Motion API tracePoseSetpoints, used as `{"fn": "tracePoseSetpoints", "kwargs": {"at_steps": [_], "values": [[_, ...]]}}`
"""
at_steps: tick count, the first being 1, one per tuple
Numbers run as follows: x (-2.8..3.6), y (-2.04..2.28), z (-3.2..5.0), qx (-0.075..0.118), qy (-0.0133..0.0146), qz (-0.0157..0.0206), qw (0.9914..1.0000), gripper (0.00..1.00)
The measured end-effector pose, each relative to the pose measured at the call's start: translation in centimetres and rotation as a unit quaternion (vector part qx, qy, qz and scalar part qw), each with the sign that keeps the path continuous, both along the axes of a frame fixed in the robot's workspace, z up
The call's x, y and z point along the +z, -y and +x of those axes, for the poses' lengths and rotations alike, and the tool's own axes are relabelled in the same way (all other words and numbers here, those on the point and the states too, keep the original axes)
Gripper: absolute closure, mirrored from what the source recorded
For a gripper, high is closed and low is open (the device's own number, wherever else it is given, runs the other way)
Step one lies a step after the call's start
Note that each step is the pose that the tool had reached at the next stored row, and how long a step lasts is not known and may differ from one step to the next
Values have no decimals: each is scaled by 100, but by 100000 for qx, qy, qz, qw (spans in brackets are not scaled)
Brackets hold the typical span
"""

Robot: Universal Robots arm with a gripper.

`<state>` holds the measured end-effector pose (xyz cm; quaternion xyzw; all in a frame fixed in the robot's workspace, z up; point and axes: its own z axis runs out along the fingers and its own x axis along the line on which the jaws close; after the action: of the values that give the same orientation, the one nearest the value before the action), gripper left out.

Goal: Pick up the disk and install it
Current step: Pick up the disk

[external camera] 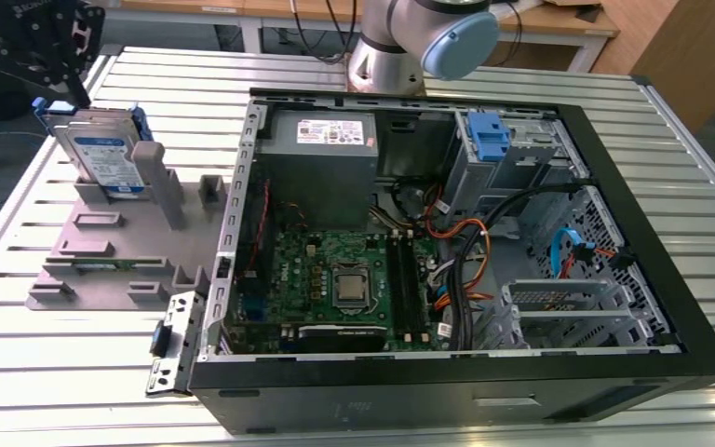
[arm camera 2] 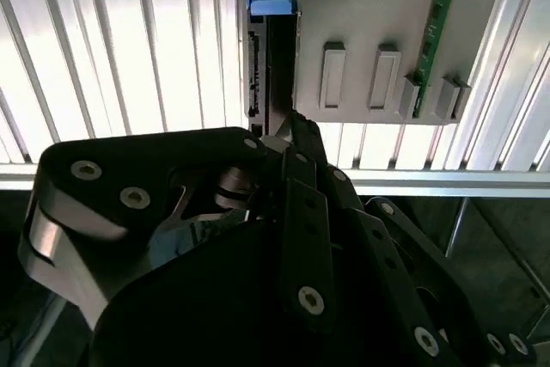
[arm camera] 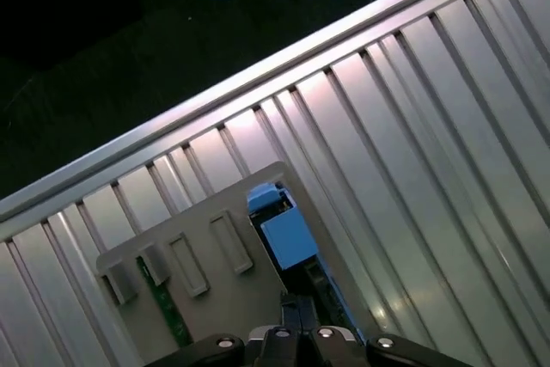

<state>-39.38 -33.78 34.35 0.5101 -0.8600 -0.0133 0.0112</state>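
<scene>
Gripper (arm camera 2: 290, 123), fingers drawn together and holding nothing, hovers just above the disk (external camera: 103, 154), which stands upright in a grey holder (external camera: 103, 244) beside the open computer (external camera: 606, 168).

You see a ribbed aluminium table (external camera: 668, 140) with a satin sheen. At ten o'clock in the exterior view, the disk (external camera: 107, 156), bare silver metal with a smooth label and blue plastic rails, stands in a matt grey plastic fixture (external camera: 90, 244) beneath the matt black gripper (arm camera 2: 290, 122).
</scene>
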Motion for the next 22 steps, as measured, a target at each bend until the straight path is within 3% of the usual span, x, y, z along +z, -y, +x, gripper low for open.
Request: {"fn": "tracePoseSetpoints", "kwargs": {"at_steps": [3,7,12,17,19,22], "values": [[-5,0,0,2779,2,0,99961,89],[-12,0,0,6265,-2,2,99804,89],[-20,0,0,10437,6,43,99454,89],[-25,-1,-1,14080,19,215,99004,89],[-27,0,0,15237,55,414,98831,89],[-27,0,0,16503,166,1095,98623,89]]}}
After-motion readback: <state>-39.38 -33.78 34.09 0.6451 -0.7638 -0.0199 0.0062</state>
